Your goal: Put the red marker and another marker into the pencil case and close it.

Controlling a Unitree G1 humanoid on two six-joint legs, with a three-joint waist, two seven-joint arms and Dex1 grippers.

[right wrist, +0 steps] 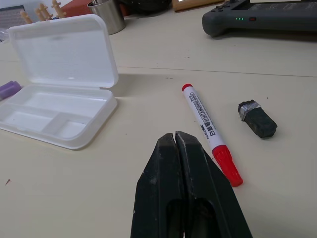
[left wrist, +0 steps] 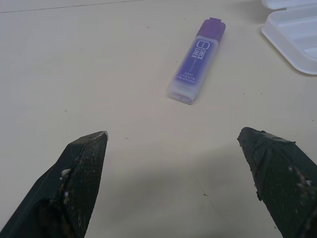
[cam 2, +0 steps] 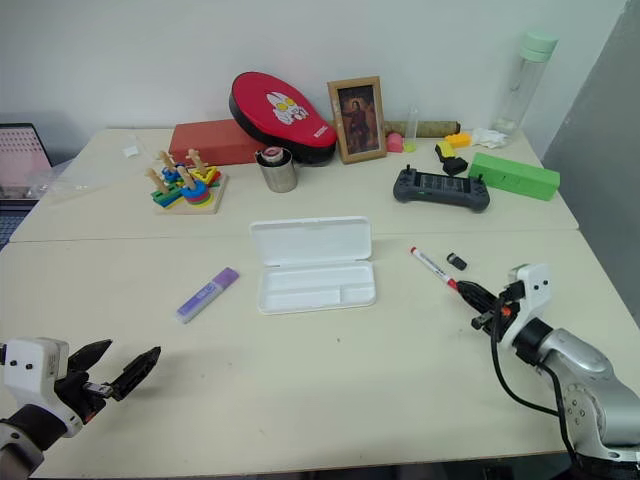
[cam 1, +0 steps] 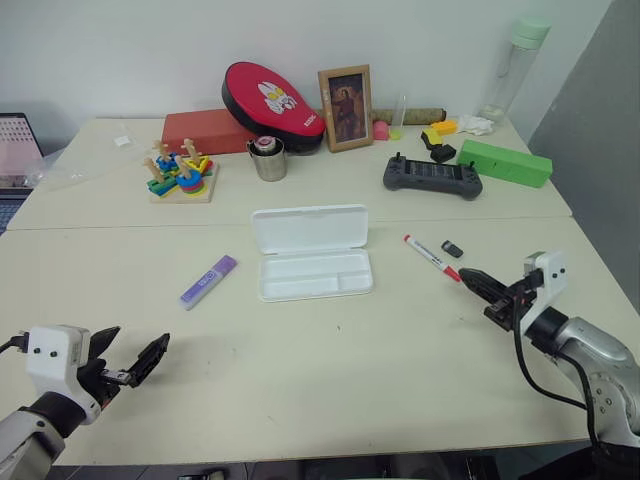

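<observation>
The left pincer (cam 1: 128,358) hangs low over the cream surface (cam 1: 300,380) with its two black fingers spread as wide apart as they go, nothing between them and nothing touched. The purple highlighter (cam 1: 209,281) lies flat on the surface to the left of the pencil case (cam 1: 312,252), a little apart from it and ahead of the left pincer. The case lies open, its lid tipped back and its ribbed tray showing nothing inside. The right pincer (right wrist: 179,141) has its fingers pressed together and holds nothing; its tip sits just beside the red-capped end of the red marker (right wrist: 210,133), and whether it actually touches the cap is hard to say. The marker lies flat to the right of the case, near it, with a small black object (right wrist: 257,118) just beyond.
</observation>
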